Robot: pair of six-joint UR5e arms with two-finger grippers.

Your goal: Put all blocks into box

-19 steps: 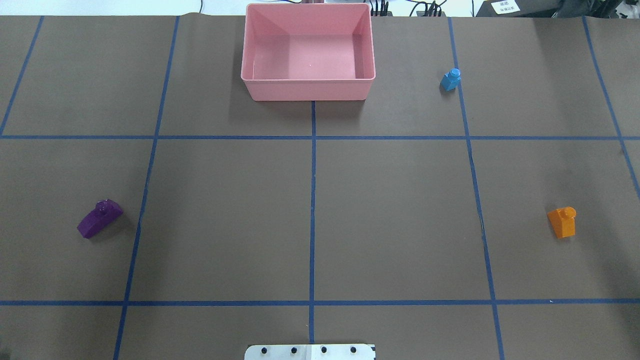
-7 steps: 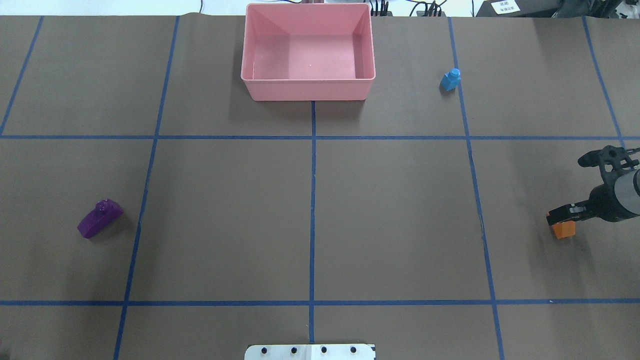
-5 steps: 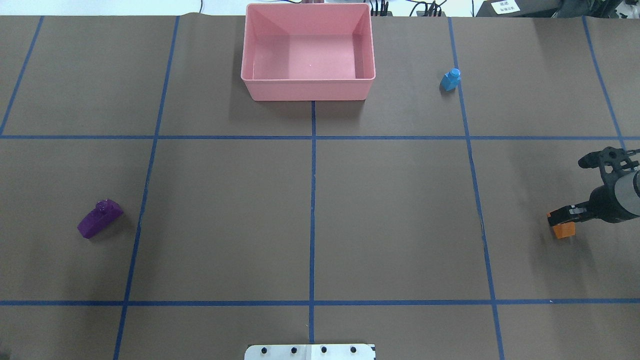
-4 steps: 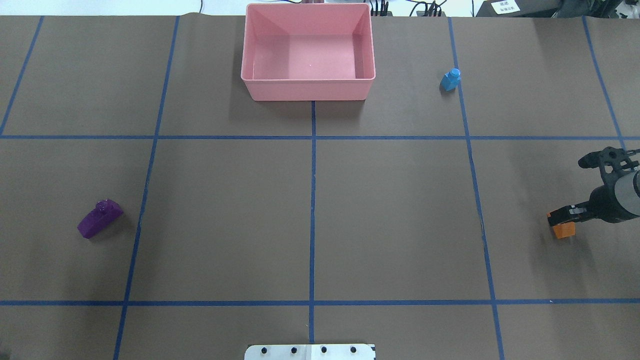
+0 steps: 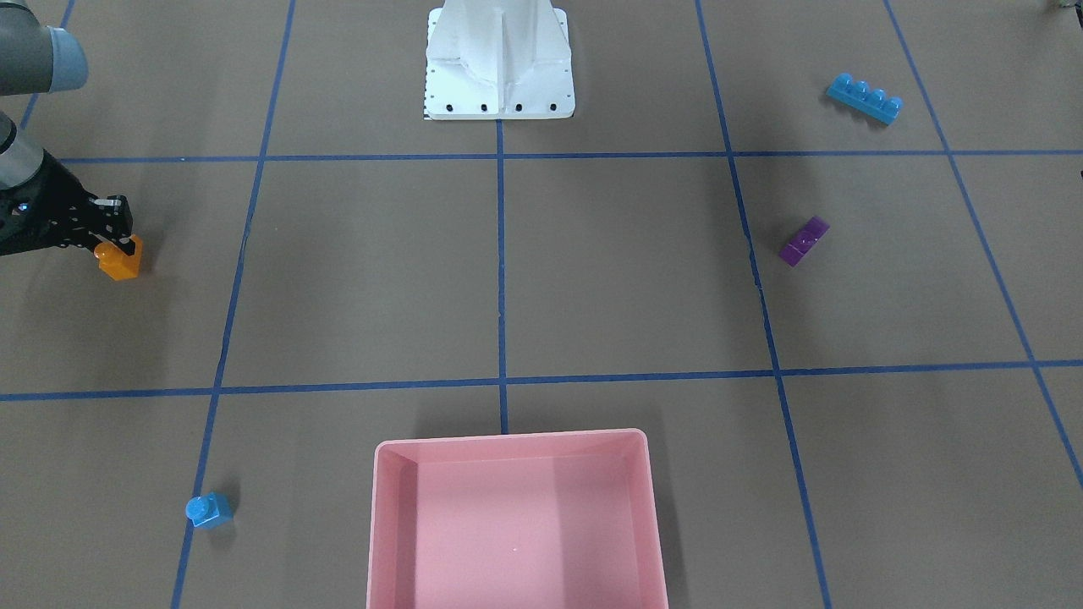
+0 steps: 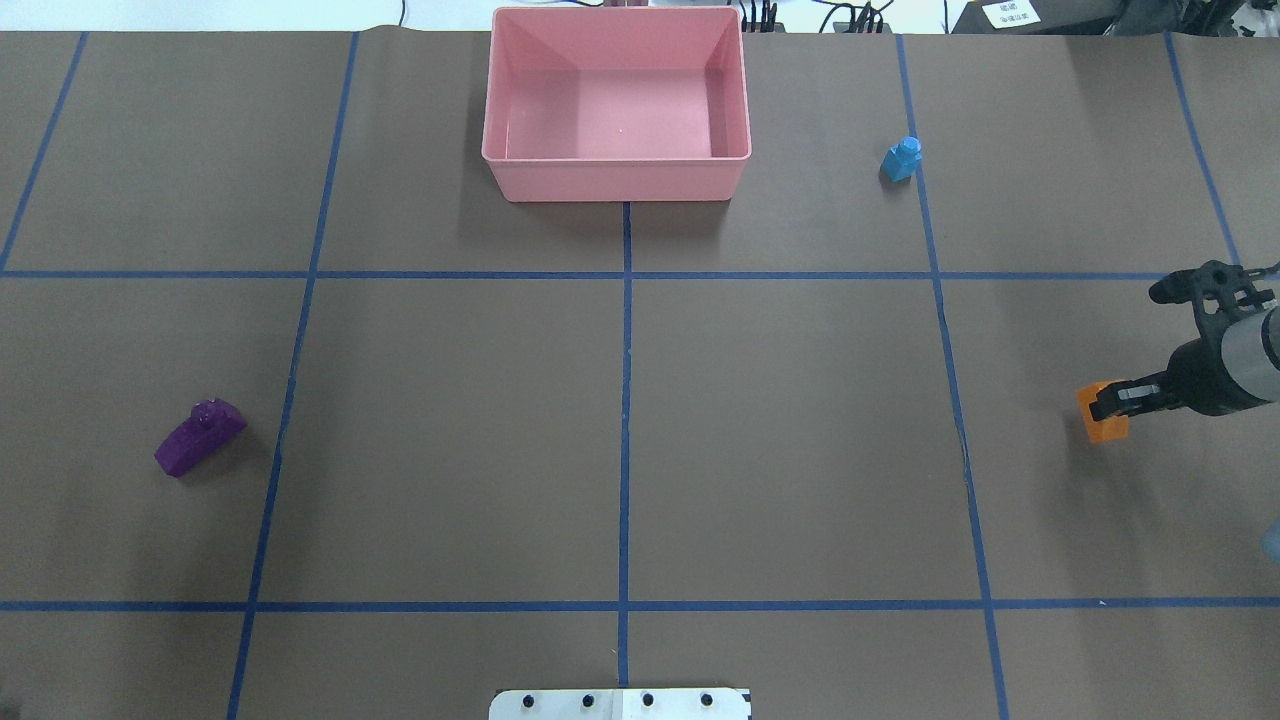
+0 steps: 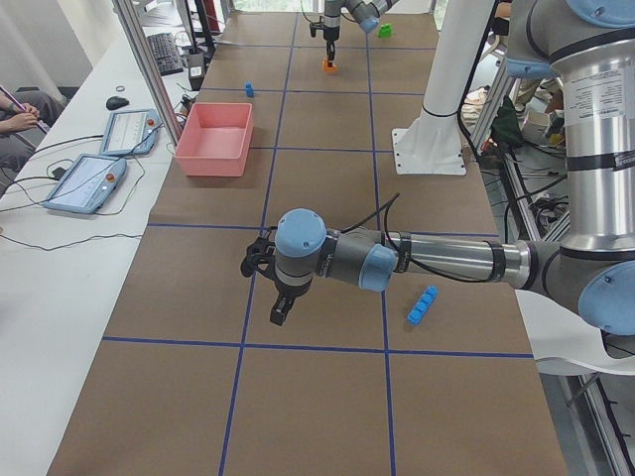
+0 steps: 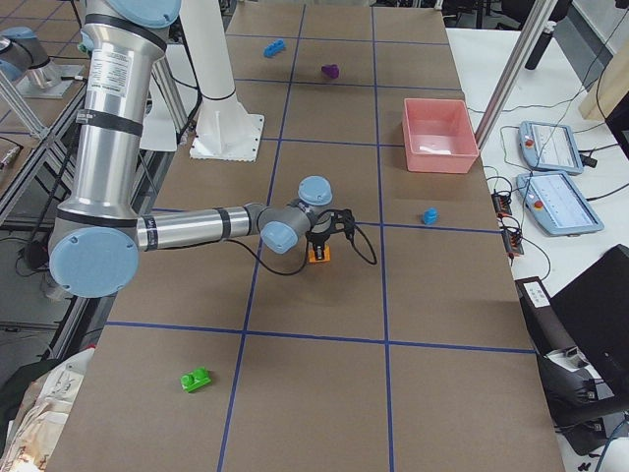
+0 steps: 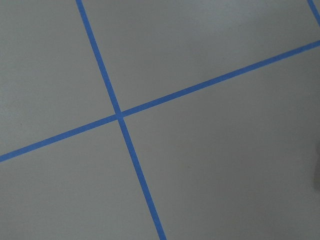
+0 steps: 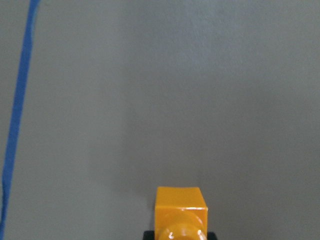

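The orange one-stud brick has shifted toward the pink box, still well apart, pinched at its top by my right hand. A shallow pinch could slip in transit. Left hand: cannot tell

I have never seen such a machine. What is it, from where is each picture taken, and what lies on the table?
The machine is a robot with two arms, each ending in a two-finger gripper. Several cameras photographed one moment: one above and behind the robot, one facing it, one at each end of the table, one on each wrist. On the table stand an empty pink box and toy blocks: a small blue block, a purple block, a long blue block and a green block. The right gripper holds an orange block. The left gripper hangs over bare table; whether it is open, I cannot tell.
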